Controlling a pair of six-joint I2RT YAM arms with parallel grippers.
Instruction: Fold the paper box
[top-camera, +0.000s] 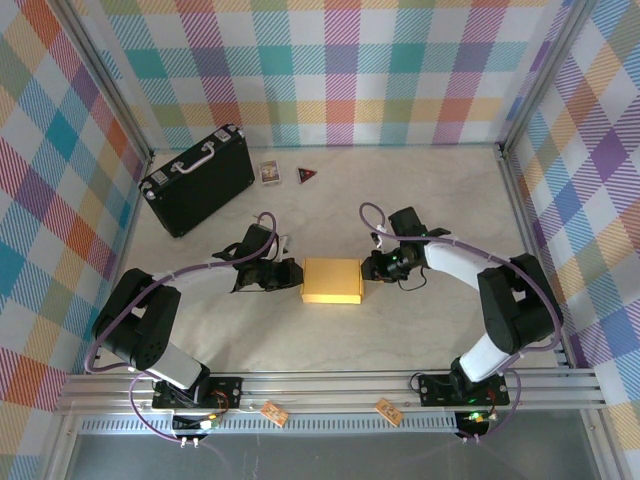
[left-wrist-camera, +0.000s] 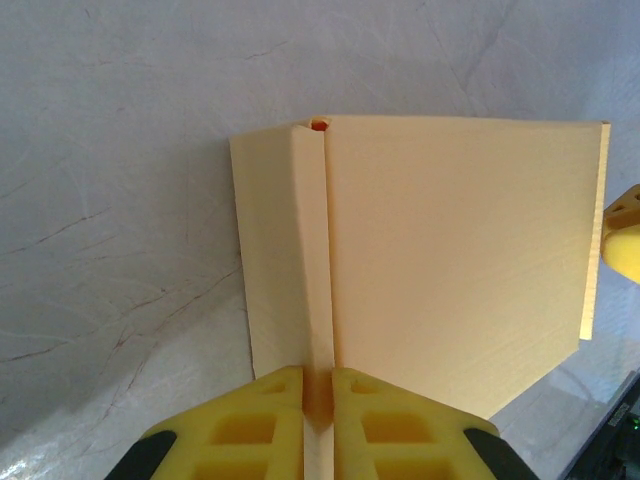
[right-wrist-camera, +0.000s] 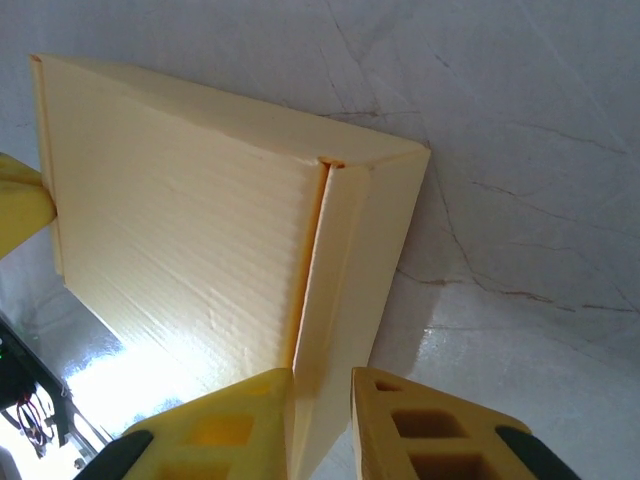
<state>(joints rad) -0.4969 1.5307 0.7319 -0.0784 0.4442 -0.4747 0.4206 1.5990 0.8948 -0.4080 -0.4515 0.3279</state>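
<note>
A: From above first: whereabouts of the paper box (top-camera: 332, 281)?

B: Lying closed on the table (top-camera: 420, 200), squarely between the two hands. Touching the tips of the left gripper (top-camera: 296, 277) at one end and the tips of the right gripper (top-camera: 368, 268) at the other. Well apart from the black case (top-camera: 198, 178) out beyond the left gripper

A: Left wrist view next: grip or no grip?

B: Grip. Left gripper (left-wrist-camera: 318, 385) pinched tight on the upright end wall of the paper box (left-wrist-camera: 450, 260), a pad on each face, no gap. Top panel spreading off to the right of the fingers, with a yellow fingertip (left-wrist-camera: 625, 240) of the other hand peeking in at the far end

A: And the right wrist view?

B: Much the same, mirrored. Right gripper (right-wrist-camera: 322, 385) astride the opposite end wall of the paper box (right-wrist-camera: 180, 220), pads close against both faces. Impossible to tell whether squeezing already or only about to

A: Progress, then?

B: Judging by shape, nearly done: walls up, top down, a proper small box rather than a flat sheet. Probably left to do: seating the end walls flush, then letting go. Narrow slot visible beside each pinched wall, so perhaps not fully tucked yet
</note>
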